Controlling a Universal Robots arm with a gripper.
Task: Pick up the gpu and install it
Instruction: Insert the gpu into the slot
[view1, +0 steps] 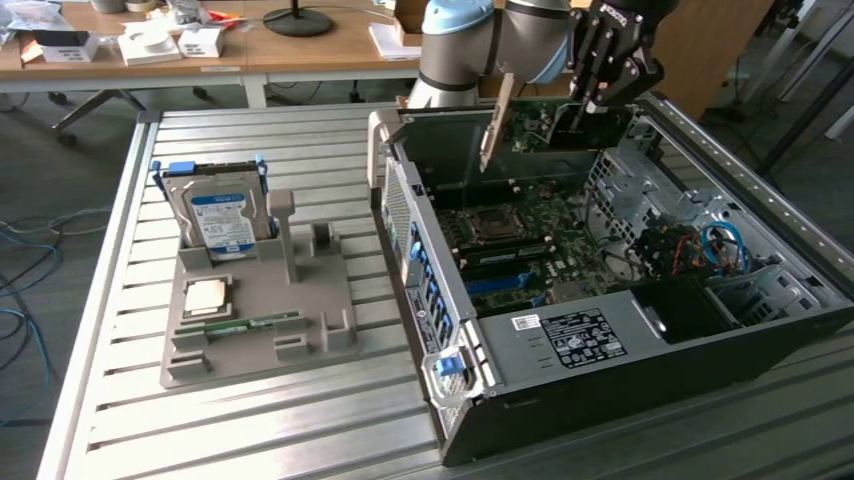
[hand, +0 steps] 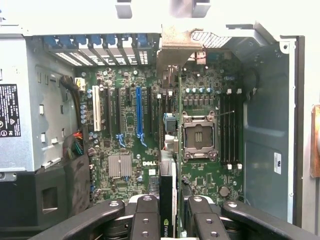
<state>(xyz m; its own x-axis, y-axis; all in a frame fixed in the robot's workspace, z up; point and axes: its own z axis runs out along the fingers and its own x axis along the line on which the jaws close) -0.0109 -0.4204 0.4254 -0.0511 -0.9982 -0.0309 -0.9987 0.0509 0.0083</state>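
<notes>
Exterior view | gripper (view1: 597, 100) clamps gpu (view1: 547, 135) (upright) | over case (view1: 601, 410)

The computer case (view1: 416, 250) is open on top, so I have room down to the motherboard (view1: 534, 235). The power supply (view1: 561, 335) blocks its near end, the drive cage (view1: 754, 290) and cables (view1: 717, 245) crowd its edge at the exterior view's right, and the gpu (view1: 495, 125) in my gripper (view1: 603, 95) occupies its far end.

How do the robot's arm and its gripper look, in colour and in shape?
The arm is made of rounded silver-grey segments, with a pale blue cap on one joint. The gripper is black and built of jointed linkage bars; its fingers carry small round pins.
</notes>
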